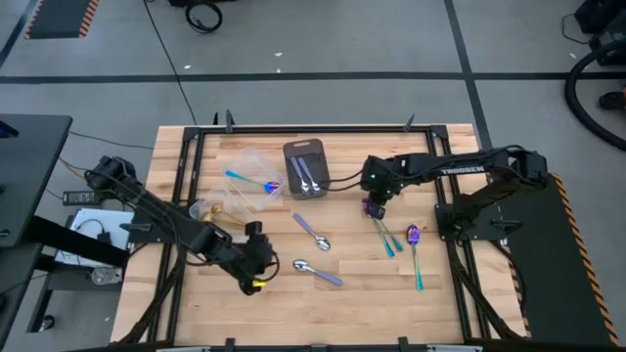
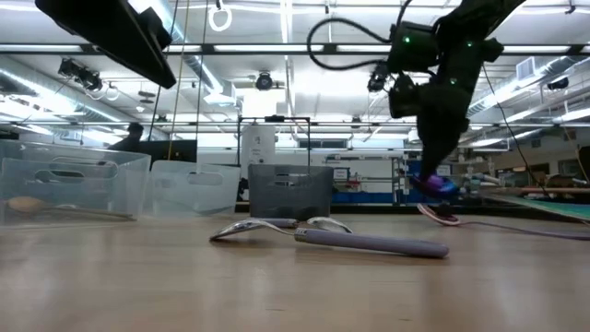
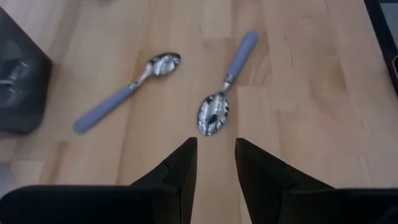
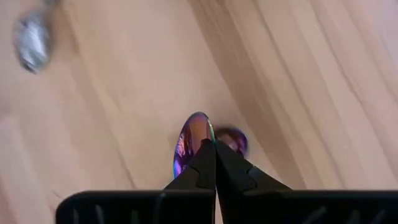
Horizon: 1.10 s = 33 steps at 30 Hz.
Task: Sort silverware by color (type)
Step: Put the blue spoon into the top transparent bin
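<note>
My right gripper [image 1: 374,208] is right of the table's middle, shut on an iridescent purple-bowled spoon [image 4: 191,140]. Two more iridescent spoons with teal handles [image 1: 389,239] [image 1: 415,256] lie flat just near of it. My left gripper [image 1: 257,266] hovers open near the table's near edge, its fingers [image 3: 180,168] pointing at a silver spoon with a lavender handle [image 3: 217,109]. A second such spoon [image 3: 124,93] lies beside it. More silver spoons sit in the dark tray [image 1: 291,149]. One clear tub [image 1: 256,156] holds iridescent spoons and another [image 1: 203,207] holds a gold one. My right gripper pinches the iridescent spoon between its two shut fingertips [image 4: 205,155], right behind the purple bowl [image 4: 186,143], coming from above and pointing down. The bowl juts out past the fingertips and is off the wood, with its shadow beneath. The teal handle shows past the fingers.
The tray stands at the table's far middle, with the two tubs to its left. A black cable [image 1: 344,180] runs from the tray's side toward the right arm. Bare wood lies along the near edge [image 1: 372,313] between the arms.
</note>
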Available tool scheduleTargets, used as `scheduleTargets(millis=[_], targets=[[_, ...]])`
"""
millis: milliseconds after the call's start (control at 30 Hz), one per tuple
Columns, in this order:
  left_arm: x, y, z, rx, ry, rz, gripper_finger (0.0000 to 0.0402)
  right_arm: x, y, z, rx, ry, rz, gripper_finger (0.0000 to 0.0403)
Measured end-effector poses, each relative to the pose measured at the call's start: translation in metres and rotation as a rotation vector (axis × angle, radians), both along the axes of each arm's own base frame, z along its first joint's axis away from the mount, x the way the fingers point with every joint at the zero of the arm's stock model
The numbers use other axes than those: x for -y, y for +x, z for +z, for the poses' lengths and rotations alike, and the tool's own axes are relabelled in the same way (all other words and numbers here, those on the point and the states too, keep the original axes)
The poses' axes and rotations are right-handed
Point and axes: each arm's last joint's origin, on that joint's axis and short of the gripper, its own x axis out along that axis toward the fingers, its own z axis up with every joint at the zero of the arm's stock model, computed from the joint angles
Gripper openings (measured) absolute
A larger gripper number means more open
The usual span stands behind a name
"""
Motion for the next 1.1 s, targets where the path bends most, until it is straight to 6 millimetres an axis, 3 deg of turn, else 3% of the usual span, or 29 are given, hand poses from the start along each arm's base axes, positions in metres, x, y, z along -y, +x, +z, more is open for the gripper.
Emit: scheduleTargets(millis=[400, 633, 967, 1100], targets=[[0.01, -0.007, 0.003, 0.074, 0.12, 0.016, 0.0116, -0.006, 0.024, 0.011, 0.266, 0.031, 0.059, 0.0004], [-0.002, 0.0, 0.003, 0.088, 0.042, 0.149, 0.0123, -0.023, 0.043, 0.026, 0.472, -0.129, 0.147, 0.0004], [-0.026, 0.011, 0.002, 0.083, 0.053, 0.26, 0.0219, -0.057, 0.061, 0.047, 0.701, -0.412, 0.134, 0.0004], [-0.033, 0.013, 0.001, 0.069, 0.068, 0.283, 0.0239, -0.072, 0.068, 0.048, 0.773, -0.461, 0.137, 0.0004]])
